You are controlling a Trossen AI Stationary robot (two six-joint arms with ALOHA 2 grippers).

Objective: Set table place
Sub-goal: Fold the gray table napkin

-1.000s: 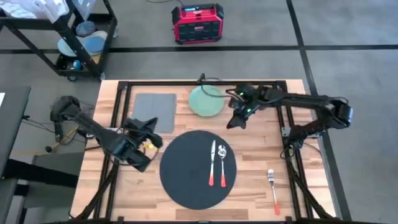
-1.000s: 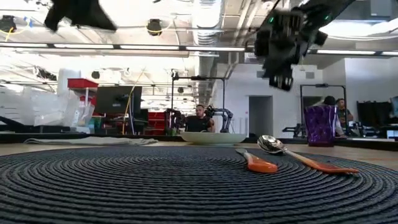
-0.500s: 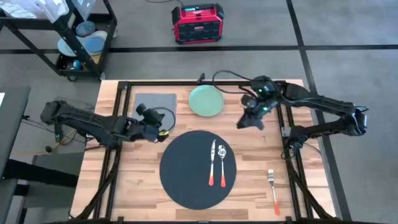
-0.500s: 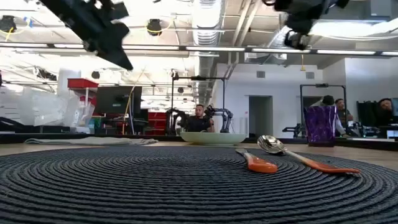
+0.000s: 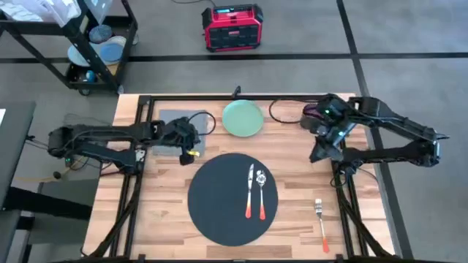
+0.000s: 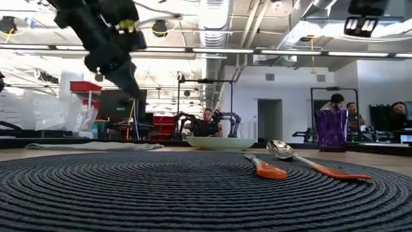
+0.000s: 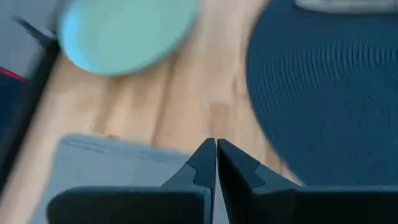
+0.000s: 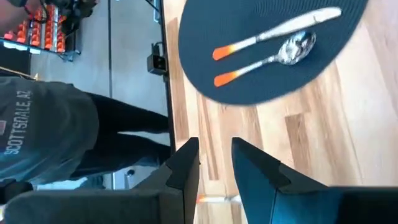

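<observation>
While hovering over the grey napkin [image 5: 182, 120], the left gripper [image 5: 189, 140], fingers closed and empty, is needing to open before descending flat.

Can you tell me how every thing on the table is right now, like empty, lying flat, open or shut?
Round black-grey woven placemat: flat, holds knife and spoon.
Orange-handled knife: lying on placemat.
Orange-handled spoon: beside knife.
Orange-handled fork: on bare wood.
Pale green round plate: empty.
Grey rectangular napkin: flat.
Left gripper: jaws shut, empty.
Right gripper: jaws open, empty.
</observation>
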